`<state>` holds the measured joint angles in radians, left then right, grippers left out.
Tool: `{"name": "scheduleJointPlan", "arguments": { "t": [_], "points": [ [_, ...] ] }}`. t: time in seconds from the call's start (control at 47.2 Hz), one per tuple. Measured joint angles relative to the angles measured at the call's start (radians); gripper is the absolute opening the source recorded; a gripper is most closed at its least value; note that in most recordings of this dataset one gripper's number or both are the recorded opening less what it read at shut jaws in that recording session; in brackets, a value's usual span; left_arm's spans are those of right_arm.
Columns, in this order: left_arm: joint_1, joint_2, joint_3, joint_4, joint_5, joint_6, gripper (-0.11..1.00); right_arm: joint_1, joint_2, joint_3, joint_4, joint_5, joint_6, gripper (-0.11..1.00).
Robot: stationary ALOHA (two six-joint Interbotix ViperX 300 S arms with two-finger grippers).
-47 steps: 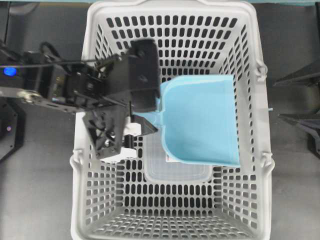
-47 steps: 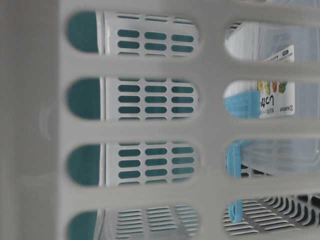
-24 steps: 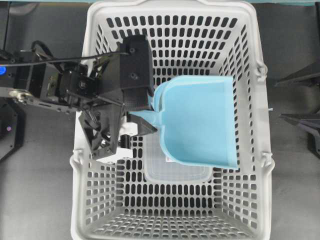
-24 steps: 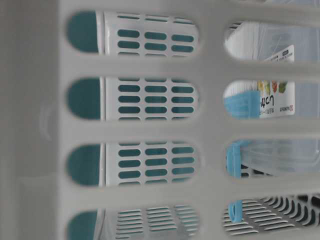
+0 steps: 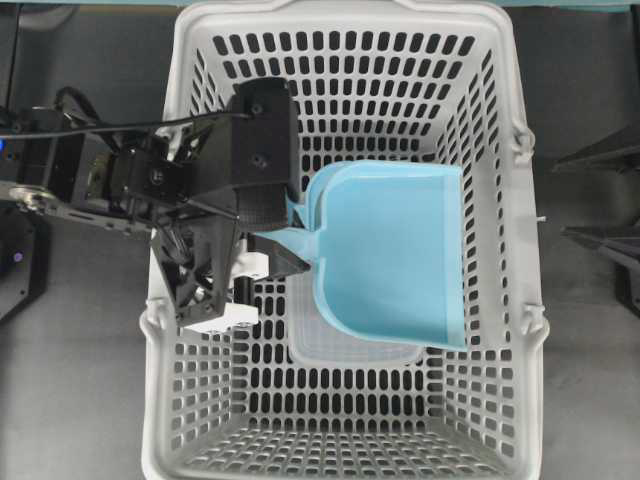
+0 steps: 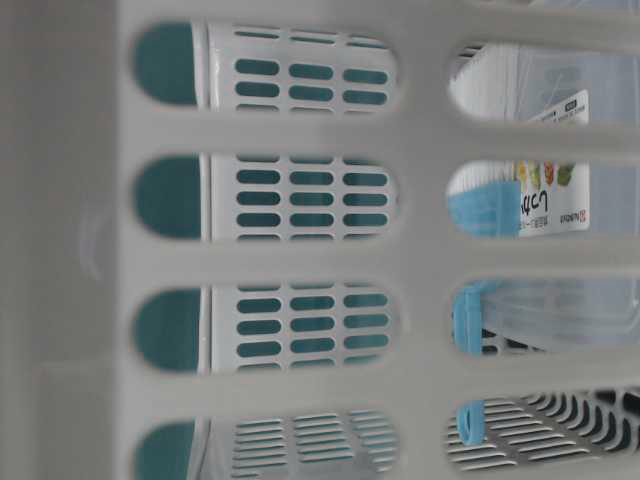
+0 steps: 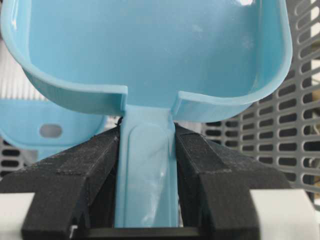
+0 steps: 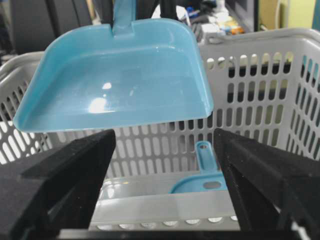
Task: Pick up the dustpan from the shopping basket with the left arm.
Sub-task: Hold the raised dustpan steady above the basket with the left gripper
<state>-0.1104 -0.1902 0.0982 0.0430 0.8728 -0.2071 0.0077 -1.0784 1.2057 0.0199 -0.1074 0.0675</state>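
Note:
The light blue dustpan [image 5: 390, 255] hangs level inside the grey shopping basket [image 5: 190, 120], lifted off its floor. My left gripper [image 5: 283, 238] is shut on the dustpan's thin handle. In the left wrist view the handle [image 7: 147, 170] sits squeezed between both black fingers [image 7: 85, 170], with the pan [image 7: 150, 45] just ahead. The right wrist view shows the dustpan [image 8: 115, 75] held up in front of the basket's far wall [image 8: 260, 100]. My right gripper [image 8: 165, 180] stands open and holds nothing, outside the basket's right side [image 5: 560, 198].
A clear plastic tray [image 5: 350, 350] lies on the basket floor under the dustpan. A second blue plastic piece with a hole [image 8: 205, 175] rests in it. The table-level view looks through the basket's slotted wall [image 6: 300, 260]. Dark table surrounds the basket.
The left gripper has drawn back to the left with the dustpan, which has shifted left and toward the near side and looks a little larger from above. The right gripper has stayed put.

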Motion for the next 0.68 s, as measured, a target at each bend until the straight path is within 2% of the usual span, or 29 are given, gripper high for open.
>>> {"name": "scheduleJointPlan", "arguments": {
  "t": [0.677],
  "points": [
    [-0.006, 0.002, 0.002, -0.002, -0.038, 0.0, 0.29, 0.0, 0.0, 0.0, 0.0, 0.0, 0.0, 0.76]
  ]
}}
